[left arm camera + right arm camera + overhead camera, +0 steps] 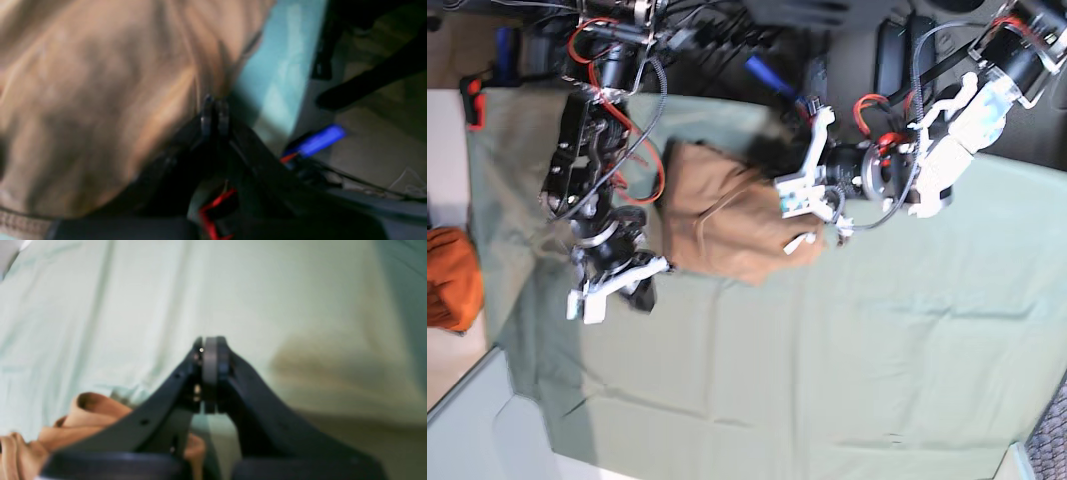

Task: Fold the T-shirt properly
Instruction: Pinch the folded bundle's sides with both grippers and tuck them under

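Note:
The tan T-shirt (727, 220) lies bunched on the far left-middle of the green table cloth (847, 350). My left gripper (815, 228), white in the base view, sits at the shirt's right edge. Up close and blurred, its fingers (206, 115) are pressed together at the edge of the T-shirt (100, 100), and a crease runs up from the tips. My right gripper (639, 285) is just off the shirt's lower left corner. Its jaws are shut in the right wrist view (210, 351), with nothing showing between them. A fold of the T-shirt (90, 413) lies behind its left finger.
An orange cloth bundle (449, 278) rests on the white surface at the far left. Red and black cables (627, 120) hang around the right arm. A blue part (317, 141) and dark chair legs (367, 83) lie beyond the table's edge. The table cloth (166, 290) spreads ahead of the right gripper.

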You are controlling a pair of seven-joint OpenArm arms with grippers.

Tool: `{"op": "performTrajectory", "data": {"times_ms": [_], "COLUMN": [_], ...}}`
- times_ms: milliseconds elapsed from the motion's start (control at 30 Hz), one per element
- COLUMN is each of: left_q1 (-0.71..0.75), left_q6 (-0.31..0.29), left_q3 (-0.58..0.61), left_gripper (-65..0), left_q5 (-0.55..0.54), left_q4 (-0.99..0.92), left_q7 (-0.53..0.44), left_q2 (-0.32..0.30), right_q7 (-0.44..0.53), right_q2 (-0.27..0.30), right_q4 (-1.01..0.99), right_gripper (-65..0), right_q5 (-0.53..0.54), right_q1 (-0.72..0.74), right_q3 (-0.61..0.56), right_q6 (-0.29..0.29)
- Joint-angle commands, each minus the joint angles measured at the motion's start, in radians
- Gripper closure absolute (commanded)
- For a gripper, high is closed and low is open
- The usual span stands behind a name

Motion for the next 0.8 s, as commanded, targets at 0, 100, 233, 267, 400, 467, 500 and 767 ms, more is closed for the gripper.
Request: {"op": "performTrajectory", "data": {"times_ms": [0, 100, 233, 267, 400, 467, 500, 767], "left_q1": [-0.008, -0.009, -0.009, -0.014, -0.047, -0.070, -0.084, -0.221], "left_q6": [0.008, 0.009, 0.011, 0.014, 0.038, 0.038, 0.039, 0.095], "left_q3": [-0.002, -0.003, -0.004, -0.004, -0.004, -0.004, -0.004, -0.004], "left_gripper": [0.0, 0.0, 0.0, 0.0, 0.0, 0.0, 0.0, 0.0], "left_q5": [-0.003, 0.054, 0.080, 0.086, 0.126, 0.126, 0.126, 0.126], "left_q4": [0.005, -0.038, -0.101, -0.115, -0.158, -0.171, -0.177, -0.242], "left_q7": [-0.023, -0.055, -0.085, -0.095, -0.114, -0.130, -0.140, -0.174], "left_q2": [0.000, -0.003, -0.024, -0.036, -0.090, -0.119, -0.134, -0.137], "right_q7": [0.019, 0.010, -0.028, -0.036, -0.064, -0.064, -0.068, -0.095], "right_q2": [0.028, 0.082, 0.133, 0.142, 0.172, 0.194, 0.204, 0.221], "right_q4": [0.008, 0.006, 0.006, 0.006, 0.010, 0.019, 0.026, 0.190], "right_gripper": [0.0, 0.0, 0.0, 0.0, 0.0, 0.0, 0.0, 0.0], "right_q5": [0.010, -0.025, -0.033, -0.032, -0.023, 0.004, 0.021, 0.093], "right_q1": [0.021, 0.021, 0.018, 0.013, -0.012, -0.042, -0.058, -0.241], "right_q3": [-0.035, -0.152, -0.254, -0.263, -0.267, -0.267, -0.267, -0.266], "right_q6": [0.112, 0.112, 0.111, 0.111, 0.111, 0.111, 0.111, 0.111]}}
